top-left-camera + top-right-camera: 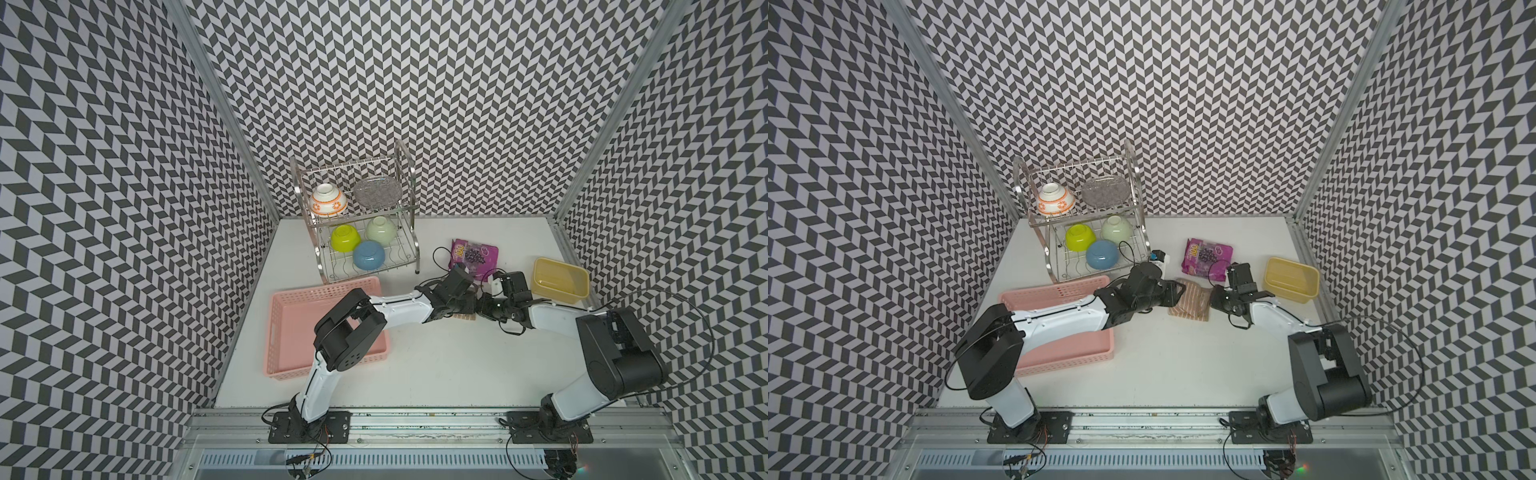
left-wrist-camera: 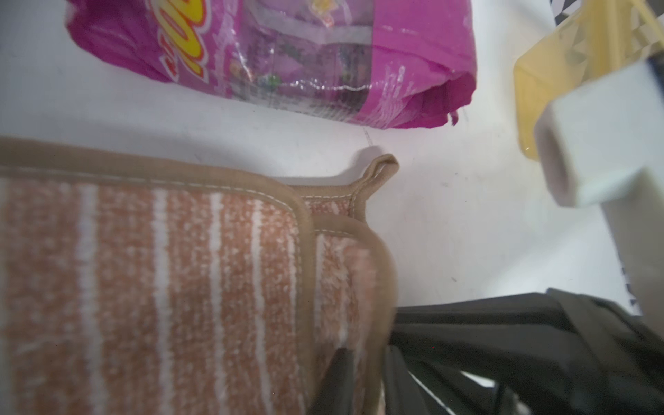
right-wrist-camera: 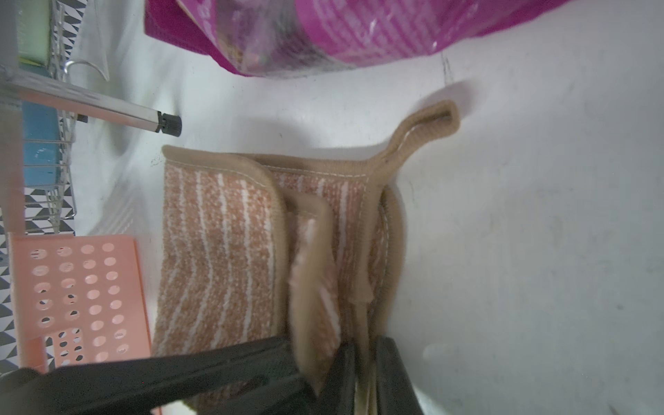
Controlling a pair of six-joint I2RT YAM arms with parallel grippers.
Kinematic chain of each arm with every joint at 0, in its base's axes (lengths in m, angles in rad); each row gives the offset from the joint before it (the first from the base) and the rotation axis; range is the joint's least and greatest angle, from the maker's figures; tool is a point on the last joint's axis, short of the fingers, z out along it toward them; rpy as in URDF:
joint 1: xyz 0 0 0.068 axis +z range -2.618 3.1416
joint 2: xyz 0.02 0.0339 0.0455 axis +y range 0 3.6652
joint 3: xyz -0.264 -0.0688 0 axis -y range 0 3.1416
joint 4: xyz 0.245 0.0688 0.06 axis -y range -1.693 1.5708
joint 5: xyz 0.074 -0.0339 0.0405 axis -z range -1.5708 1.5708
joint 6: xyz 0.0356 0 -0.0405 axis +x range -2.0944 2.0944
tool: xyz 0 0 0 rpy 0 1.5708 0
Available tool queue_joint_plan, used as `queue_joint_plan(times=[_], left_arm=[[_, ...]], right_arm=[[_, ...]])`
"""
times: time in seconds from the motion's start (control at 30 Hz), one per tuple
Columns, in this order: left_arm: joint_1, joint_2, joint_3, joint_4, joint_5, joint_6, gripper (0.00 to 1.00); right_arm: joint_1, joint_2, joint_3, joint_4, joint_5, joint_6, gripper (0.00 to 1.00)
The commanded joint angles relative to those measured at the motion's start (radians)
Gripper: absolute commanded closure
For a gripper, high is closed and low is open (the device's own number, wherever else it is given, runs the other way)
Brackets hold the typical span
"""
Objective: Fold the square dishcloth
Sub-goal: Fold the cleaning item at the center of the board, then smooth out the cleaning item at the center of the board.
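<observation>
Noted right gripper (image 3: 366, 363) clamped on layered edges of folded dishcloth (image 1: 1192, 304), just beside snack bag (image 1: 1208, 257). Left gripper slightly open; could not tell whether it was opening. Judged best: hold layers aligned, press crease flat.

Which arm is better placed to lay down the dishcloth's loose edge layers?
Right, probably. In its wrist view the right gripper pinches the edge layers of the square dishcloth between its fingers. The left gripper sits over the folded top, and whether it grips anything is unclear.
</observation>
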Motion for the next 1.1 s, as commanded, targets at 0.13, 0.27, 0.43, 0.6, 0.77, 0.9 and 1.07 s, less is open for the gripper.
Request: queue_joint_plan(times=[0.13,0.27,0.43,0.6,0.77,0.9,1.07], left_arm=[[-0.003,-0.131,-0.055,0.091,0.044,0.006,0.66],[-0.003,-0.233,-0.120,0.110,0.032,0.017,0.65],[0.010,-0.377,-0.229,0.102,-0.061,0.046,0.64],[0.050,-0.436,-0.325,0.098,-0.091,0.059,0.64],[0.066,-0.423,-0.387,0.121,-0.067,0.063,0.68],[0.069,-0.404,-0.418,0.146,-0.052,0.056,0.69],[0.075,-0.384,-0.446,0.168,-0.042,0.051,0.70]], right_arm=[[0.007,0.000,-0.002,-0.021,0.034,-0.004,0.84],[0.006,-0.026,0.015,-0.058,0.055,-0.004,0.83],[0.007,-0.089,0.048,-0.135,0.125,-0.005,0.80],[0.008,-0.133,0.086,-0.204,0.191,-0.003,0.78],[0.017,-0.164,0.126,-0.242,0.205,0.000,0.75],[0.046,-0.172,0.156,-0.243,0.186,0.006,0.70],[0.078,-0.127,0.196,-0.226,0.148,0.022,0.64]])
